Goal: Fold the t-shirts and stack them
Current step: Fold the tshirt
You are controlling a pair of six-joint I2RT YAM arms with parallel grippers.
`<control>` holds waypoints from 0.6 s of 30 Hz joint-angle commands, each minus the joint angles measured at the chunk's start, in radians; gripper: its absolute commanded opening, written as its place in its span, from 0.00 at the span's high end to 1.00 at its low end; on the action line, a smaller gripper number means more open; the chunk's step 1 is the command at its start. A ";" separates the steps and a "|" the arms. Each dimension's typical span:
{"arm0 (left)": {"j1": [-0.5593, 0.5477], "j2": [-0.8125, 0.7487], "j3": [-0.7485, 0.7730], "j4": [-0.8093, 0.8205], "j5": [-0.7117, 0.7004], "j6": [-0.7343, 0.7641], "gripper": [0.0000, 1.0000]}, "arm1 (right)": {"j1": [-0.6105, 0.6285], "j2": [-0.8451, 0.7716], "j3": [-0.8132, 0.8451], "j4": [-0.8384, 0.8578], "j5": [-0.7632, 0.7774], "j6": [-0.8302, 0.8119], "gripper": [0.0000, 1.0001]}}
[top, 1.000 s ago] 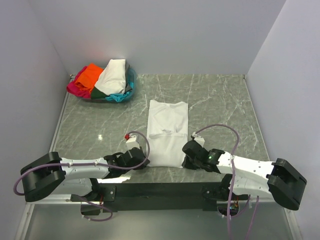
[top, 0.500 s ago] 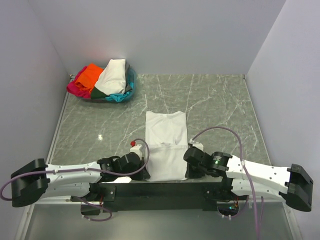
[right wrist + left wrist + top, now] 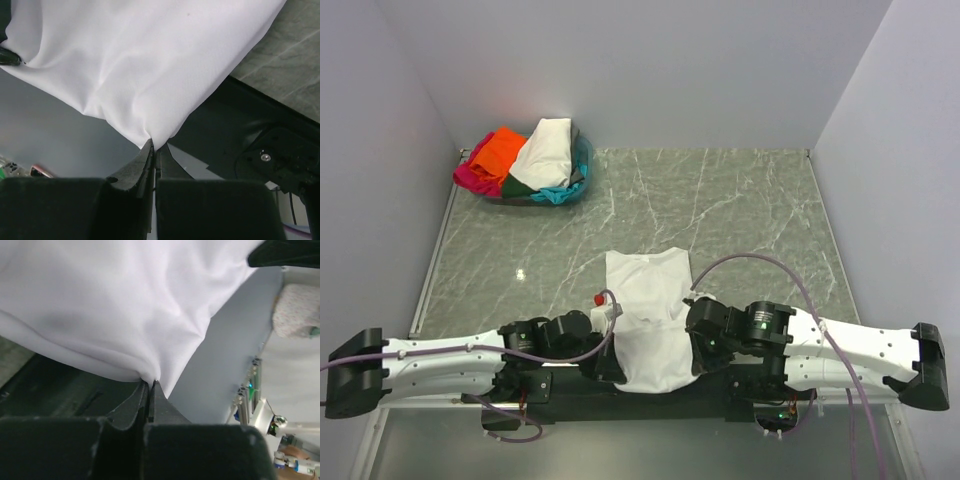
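Note:
The plain white t-shirt (image 3: pixel 648 315), folded into a long strip, lies at the table's near middle with its near end hanging over the front edge. My left gripper (image 3: pixel 612 368) is shut on its near left corner, seen pinched in the left wrist view (image 3: pixel 150 381). My right gripper (image 3: pixel 698 358) is shut on its near right corner, seen pinched in the right wrist view (image 3: pixel 154 142). The white cloth (image 3: pixel 120 310) covers much of the upper part of both wrist views (image 3: pixel 140 65). The other t-shirts, cream-white (image 3: pixel 546 150), orange (image 3: pixel 497 150), magenta-pink (image 3: pixel 470 178), teal (image 3: pixel 556 194) and dark green (image 3: pixel 514 186), lie heaped at the far left.
The heap sits in a basket (image 3: pixel 582 160) in the far left corner. The marble table (image 3: pixel 750 210) is walled on the left, back and right. A black bar (image 3: pixel 570 382) with the arm bases runs along the near edge.
Both grippers have pulled the white t-shirt toward the near edge. Its near end now hangs over the front bar, and its far end has slid nearer.

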 commanded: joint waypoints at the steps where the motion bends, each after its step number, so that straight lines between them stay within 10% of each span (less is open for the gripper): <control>1: -0.010 -0.106 0.033 -0.008 0.057 -0.006 0.99 | 0.023 -0.028 0.093 -0.097 -0.001 -0.005 1.00; 18: -0.008 -0.314 0.200 -0.177 -0.323 -0.002 1.00 | 0.023 0.024 0.443 -0.273 0.318 -0.050 1.00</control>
